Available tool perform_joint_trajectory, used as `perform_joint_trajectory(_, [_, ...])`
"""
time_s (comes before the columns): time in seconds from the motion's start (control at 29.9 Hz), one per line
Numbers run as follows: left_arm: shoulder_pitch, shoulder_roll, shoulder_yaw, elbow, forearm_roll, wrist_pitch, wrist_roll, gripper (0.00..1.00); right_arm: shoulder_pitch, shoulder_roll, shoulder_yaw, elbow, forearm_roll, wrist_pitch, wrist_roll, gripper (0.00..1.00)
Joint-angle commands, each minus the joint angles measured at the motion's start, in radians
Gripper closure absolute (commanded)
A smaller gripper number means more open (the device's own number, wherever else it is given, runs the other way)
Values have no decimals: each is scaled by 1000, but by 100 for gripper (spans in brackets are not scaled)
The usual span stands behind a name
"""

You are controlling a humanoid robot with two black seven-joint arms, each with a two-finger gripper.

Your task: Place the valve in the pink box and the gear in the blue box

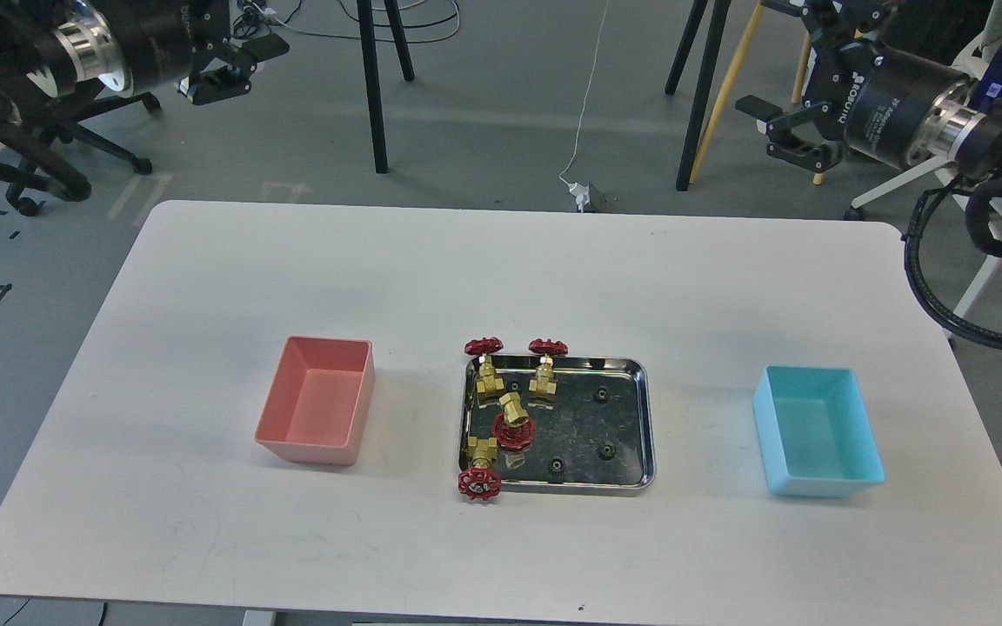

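I count four valves (510,409) and four gears (603,395) on the steel tray (631,478), between the empty pink box (317,400) and blue box (818,430) on my bench (205,304). My left fingers (231,74) and right fingers (784,130) are spread apart, holding nothing, off beyond the bench.

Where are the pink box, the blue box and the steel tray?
pink box (327,343): head view, far rim.
blue box (868,426): head view, right wall.
steel tray (645,417): head view, right rim.
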Motion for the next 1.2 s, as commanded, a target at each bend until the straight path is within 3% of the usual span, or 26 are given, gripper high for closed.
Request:
perform_joint_trajectory(0.0, [4,4,-19,2,3,0,-13,0,10,6,-1,-4,-1,9,-1,1])
perform_joint_trajectory(0.1, [5,-4,-28,2,5,0,-35,0,10,5,-1,-4,-3,9,-1,1])
perform_joint_trajectory(0.3, [4,4,-27,43,5,0,-6,0,10,0,17,-7,-3,1,8,1])
perform_joint_trajectory(0.43, [5,-8,-28,126,14,0,-39,0,10,-3,48,-10,-18,1,11,1])
perform_joint_trajectory(0.57, [33,-28,-16,140,17,0,-99,0,10,-1,51,-12,-44,10,10,1])
perform_joint_trajectory(0.7, [51,-51,-15,124,86,0,-113,0,10,3,48,-13,-63,13,10,1])
perform_joint_trajectory(0.84, [53,-59,-28,42,287,0,-165,3,17,3,50,-17,-72,7,10,1])
perform_joint_trajectory(1.04, [132,-59,-25,-155,453,0,-199,7,53,-1,42,-56,-101,10,4,1])
perform_joint_trajectory(1.14, [188,-88,-22,-225,606,4,-285,11,56,0,42,-66,-121,13,4,1])
perform_joint_trajectory(1.17, [206,-105,-22,-241,681,47,-318,12,62,2,42,-66,-125,15,4,1])
